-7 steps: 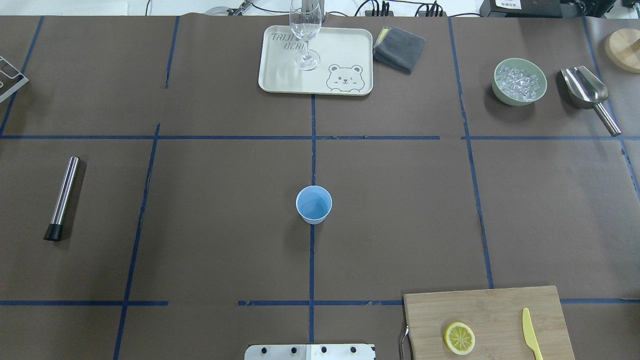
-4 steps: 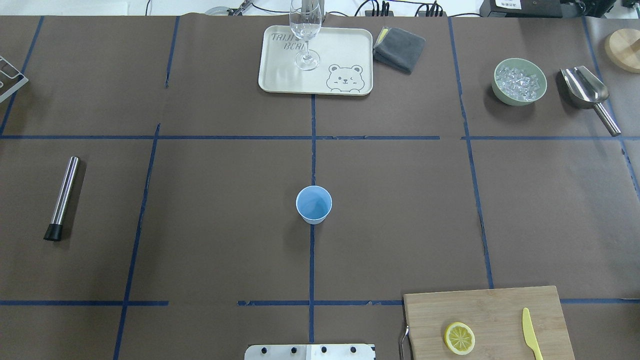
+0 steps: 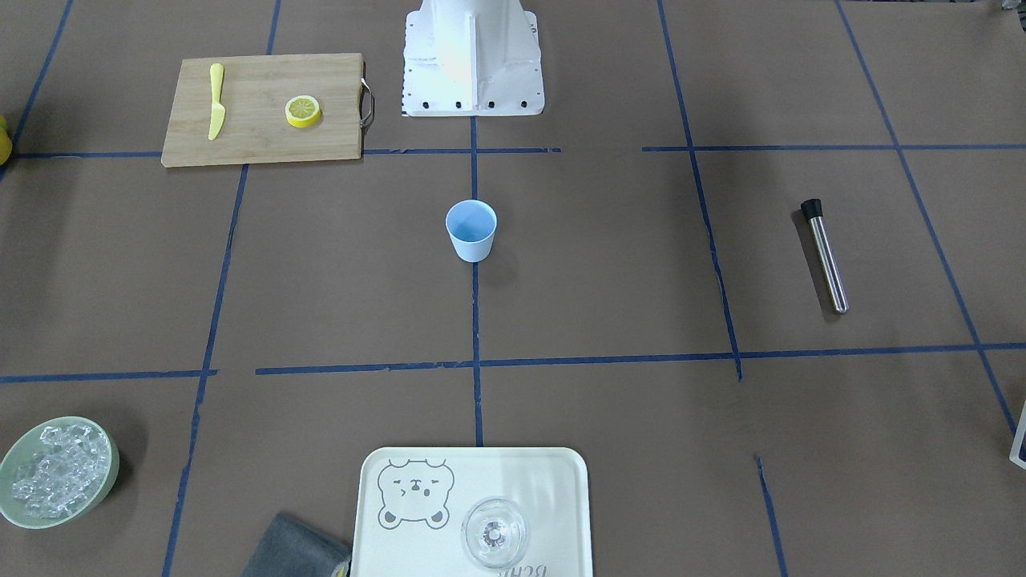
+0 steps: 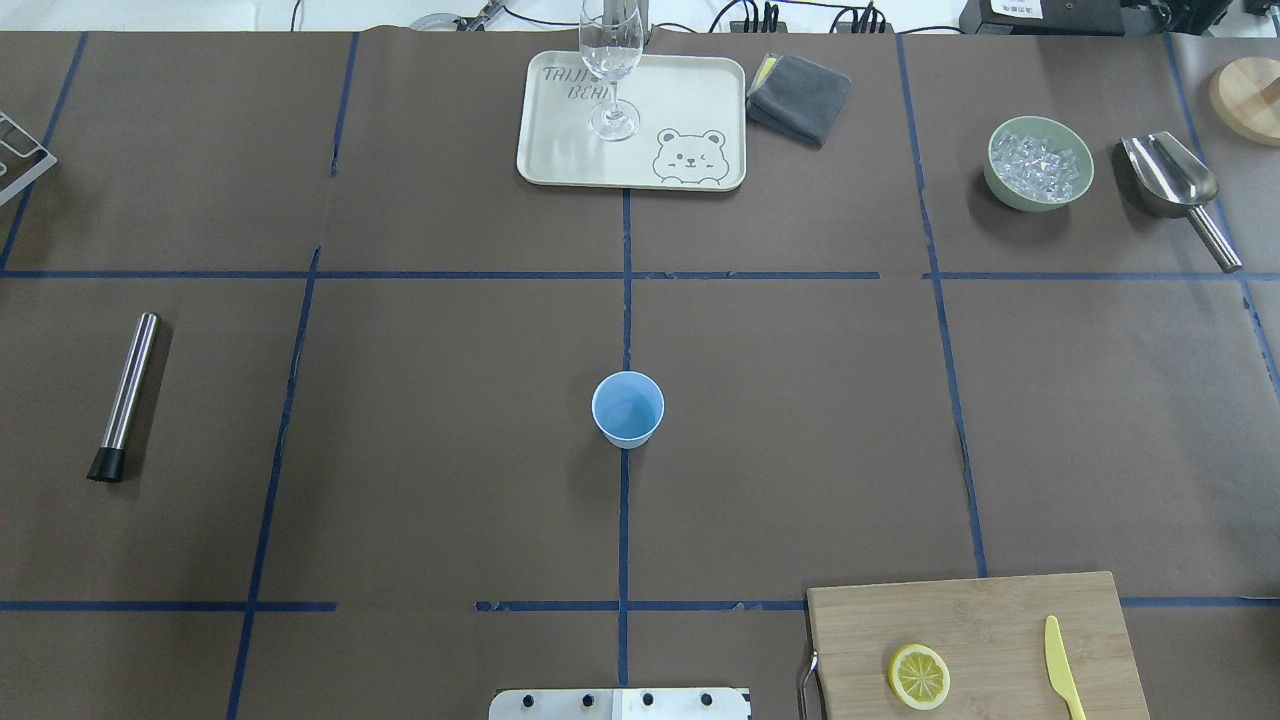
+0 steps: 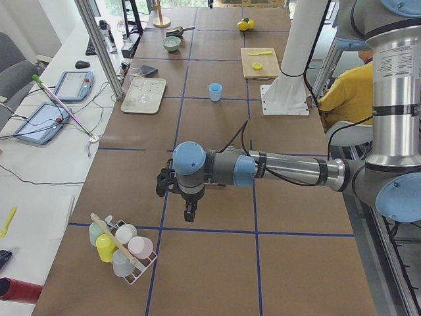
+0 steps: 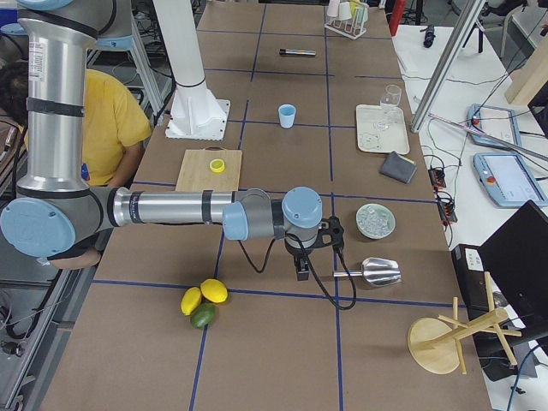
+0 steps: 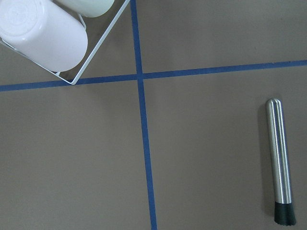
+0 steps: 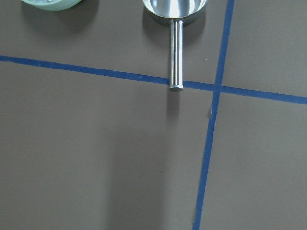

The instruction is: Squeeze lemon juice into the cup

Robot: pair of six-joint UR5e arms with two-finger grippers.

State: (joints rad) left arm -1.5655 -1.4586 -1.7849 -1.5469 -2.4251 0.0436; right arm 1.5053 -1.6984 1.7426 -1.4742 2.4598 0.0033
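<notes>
Cream tray (image 4: 560, 150) printed "TAIJ…" over "BEA…", word ends hidden behind wine glass (image 4: 611, 50)

- The light blue cup (image 4: 627, 408) stands upright at the centre of the frame, on the middle blue tape line.
- A wooden cutting board (image 4: 960, 610) fills the lower right; the lemon (image 4: 919, 676) slice lies flat on it, with a yellow knife (image 4: 1063, 667) well to its right.
- A cream tray (image 4: 690, 95) with a bear drawing sits at top centre and holds a clear wine glass (image 4: 610, 70).
- A folded grey cloth (image 4: 798, 97) lies just right of the tray.
- In the upper right a green bowl (image 4: 1040, 203) of ice sits beside a metal scoop (image 4: 1175, 185).
- A steel rod (image 4: 125, 395) with a black tip lies at mid left.
</notes>
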